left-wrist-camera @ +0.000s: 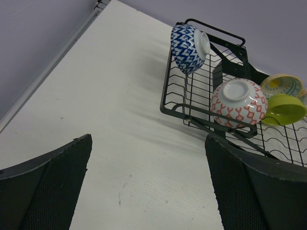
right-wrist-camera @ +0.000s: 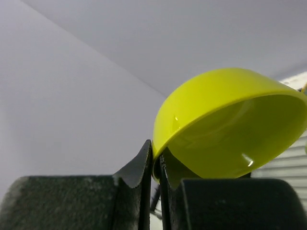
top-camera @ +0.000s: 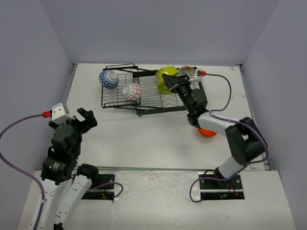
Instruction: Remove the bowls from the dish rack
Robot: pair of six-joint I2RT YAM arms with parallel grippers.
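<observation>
Several small round bowls show. In the large black wire dish rack a blue-patterned bowl sits at the far left corner, a red-and-white patterned bowl beside it, and a cream bowl with a yellow centre at the far right. The right jaws clamp the rim of a lime green bowl over the rack's right part. An orange bowl lies on the white desk off the rack's near right corner. The left jaws stand wide apart, well off its near left.

walls: plain pale lavender-grey, three sides | table: white, matte | light: even, soft shadows
</observation>
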